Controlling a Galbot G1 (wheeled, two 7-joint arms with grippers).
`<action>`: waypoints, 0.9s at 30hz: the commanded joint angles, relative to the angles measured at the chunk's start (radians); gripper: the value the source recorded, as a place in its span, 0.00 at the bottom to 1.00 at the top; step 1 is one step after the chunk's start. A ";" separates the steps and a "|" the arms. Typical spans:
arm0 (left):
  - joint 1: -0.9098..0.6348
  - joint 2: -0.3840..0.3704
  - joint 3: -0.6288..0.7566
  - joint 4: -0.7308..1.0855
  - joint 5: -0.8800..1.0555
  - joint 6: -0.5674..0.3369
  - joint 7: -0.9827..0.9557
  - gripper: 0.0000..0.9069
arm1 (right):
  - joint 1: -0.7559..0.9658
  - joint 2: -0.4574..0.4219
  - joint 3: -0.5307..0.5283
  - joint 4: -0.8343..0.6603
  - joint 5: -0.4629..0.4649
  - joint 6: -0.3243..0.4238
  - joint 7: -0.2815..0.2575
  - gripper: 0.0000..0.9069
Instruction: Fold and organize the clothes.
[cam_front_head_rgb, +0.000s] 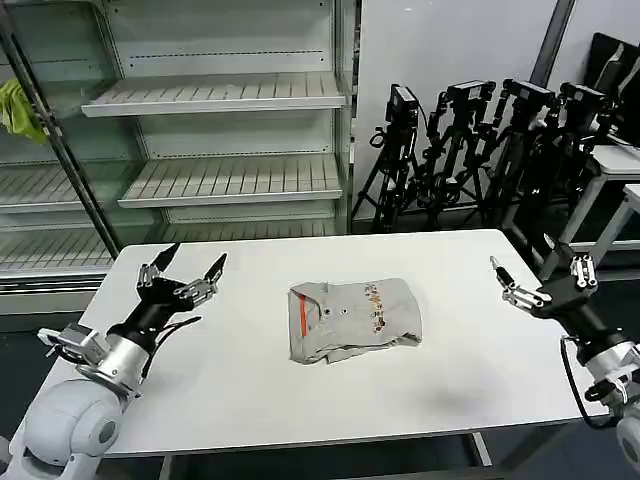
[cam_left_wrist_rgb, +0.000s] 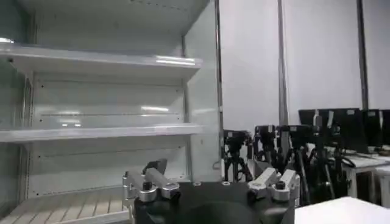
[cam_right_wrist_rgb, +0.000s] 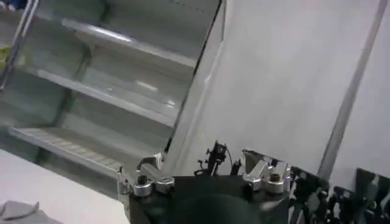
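**Left gripper raised toward the shelving**

The left gripper (cam_left_wrist_rgb: 210, 185) stands with its fingers (cam_left_wrist_rgb: 149, 182) spread wide apart, nothing between them. Behind it rises a white shelf unit (cam_left_wrist_rgb: 103, 61) with bare shelves. Beside the shelf unit runs a white wall panel (cam_left_wrist_rgb: 250, 67), and at its foot, just past the gripper, stand black tripods (cam_left_wrist_rgb: 268, 149). A white table corner (cam_left_wrist_rgb: 341, 212) shows near the gripper.

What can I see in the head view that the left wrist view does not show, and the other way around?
Head view alone: the folded grey T-shirt on the white table, the open left tool over the table's left side, the open right tool at its right edge, and a yellow-green rag.

Left wrist view alone: monitors on a desk.

Both: the shelving unit and the tripods.
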 joint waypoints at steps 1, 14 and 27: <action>0.003 0.008 -0.008 0.001 -0.026 0.005 -0.006 1.00 | -0.016 0.016 0.023 0.020 -0.017 0.009 -0.004 1.00; 0.019 0.005 -0.022 0.001 0.009 -0.007 -0.003 1.00 | -0.023 0.034 0.013 0.003 -0.025 0.017 0.032 1.00; 0.027 -0.015 -0.021 -0.013 0.047 -0.015 0.002 1.00 | -0.022 0.037 0.010 0.006 -0.048 0.028 0.056 1.00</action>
